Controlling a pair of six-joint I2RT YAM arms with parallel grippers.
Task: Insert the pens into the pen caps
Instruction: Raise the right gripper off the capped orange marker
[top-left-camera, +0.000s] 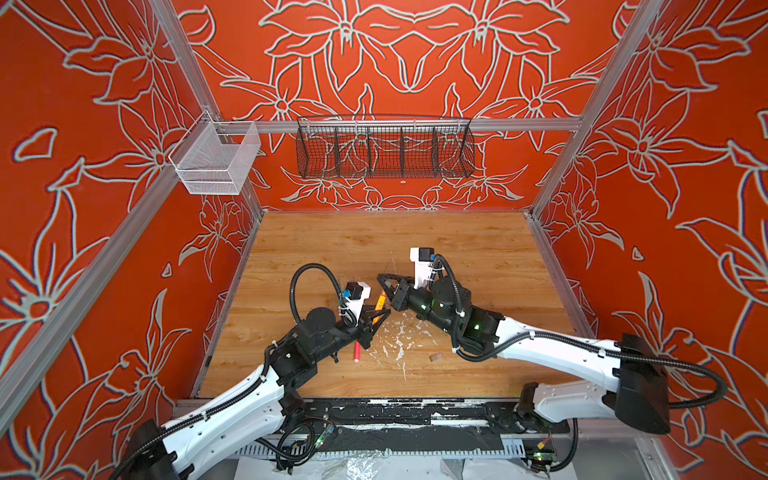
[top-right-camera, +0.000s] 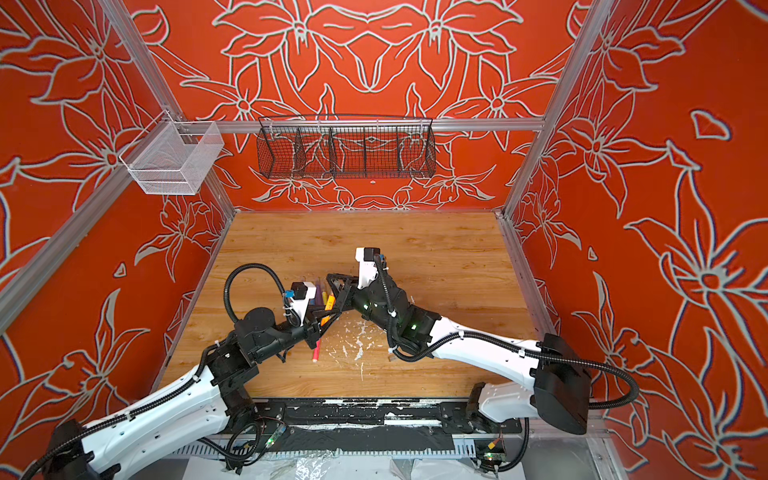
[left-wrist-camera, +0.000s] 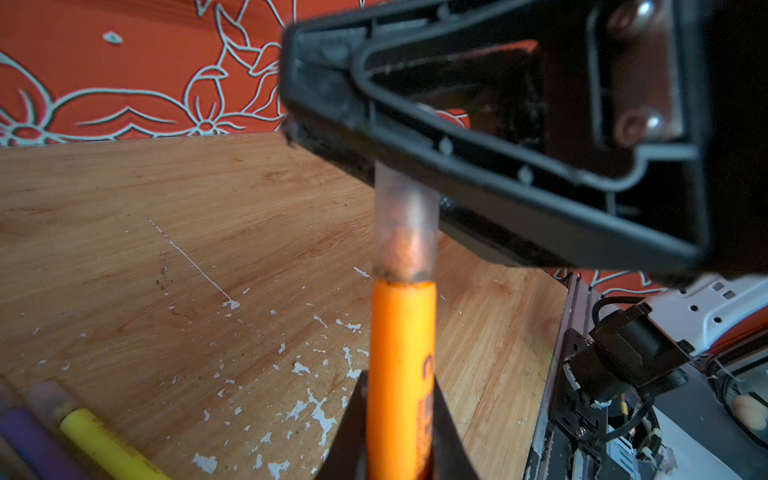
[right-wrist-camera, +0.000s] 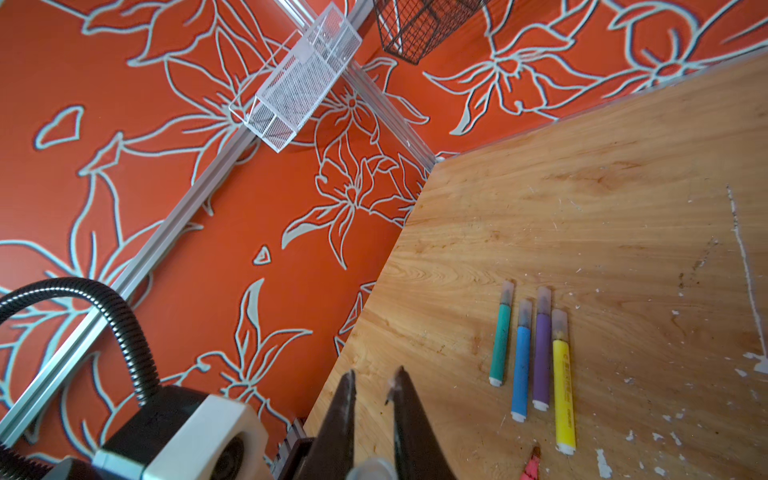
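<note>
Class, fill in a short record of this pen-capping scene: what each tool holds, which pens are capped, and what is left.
left tool: shut on the orange pen
right tool: shut on the clear pen cap, which covers the orange pen's tip
capped, lying side by side: green pen, blue pen, purple pen, yellow pen
uncapped: pink pen, lying on the wooden table near the left tool

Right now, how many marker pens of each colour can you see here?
Green pen: 1
Blue pen: 1
Purple pen: 1
Yellow pen: 1
Orange pen: 1, its tip inside a pen cap
Pink pen: 1, lying uncapped
Total: 6 pens
</note>
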